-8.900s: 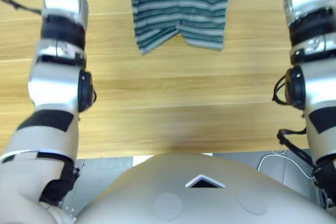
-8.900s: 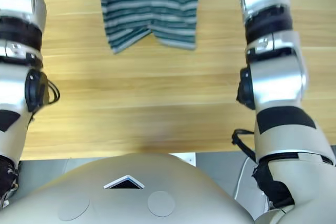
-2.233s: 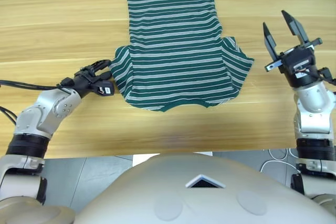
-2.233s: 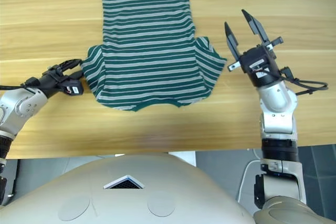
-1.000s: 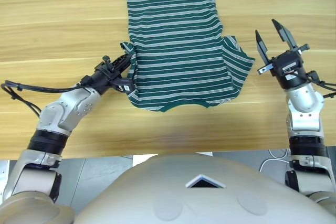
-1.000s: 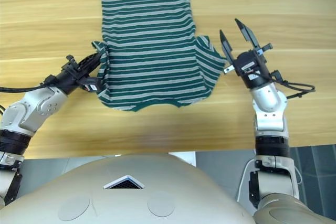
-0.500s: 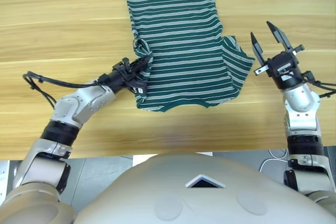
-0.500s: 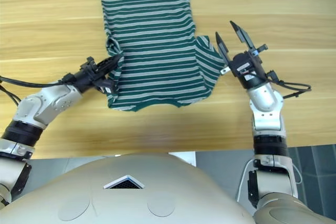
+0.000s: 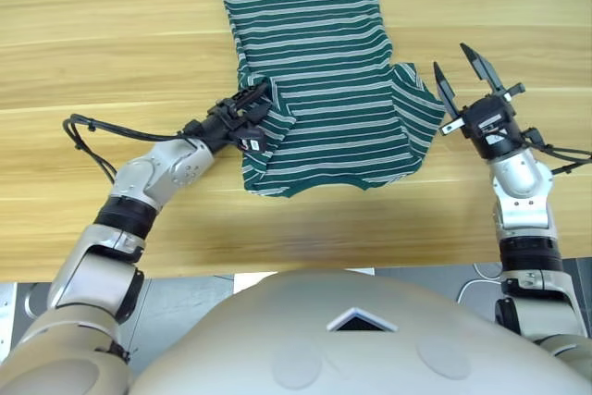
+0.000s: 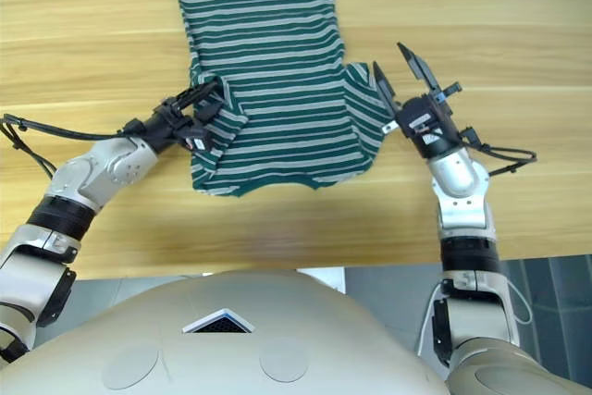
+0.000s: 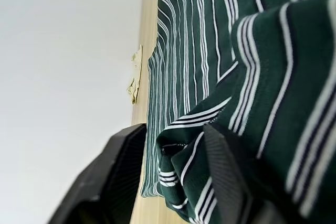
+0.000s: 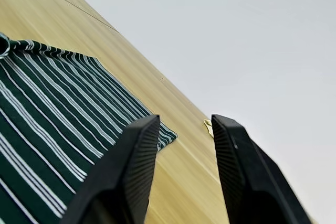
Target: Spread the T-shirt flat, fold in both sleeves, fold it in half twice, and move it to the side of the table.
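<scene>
Green striped T-shirt (image 9: 314,53) lies upper-centre on the wooden worktop (image 9: 102,34). Left hand (image 9: 254,113) lets go of its sleeve (image 9: 275,124), folded inward. Right hand (image 9: 450,57) hangs released at centre-right.

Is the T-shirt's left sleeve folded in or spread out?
Folded in, partway: the left gripper is letting go of the left sleeve over the body of the T-shirt; the right sleeve lies spread.

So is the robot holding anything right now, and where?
Its left tool is letting go of the striped T-shirt at its left sleeve; the right tool is open and empty.
</scene>
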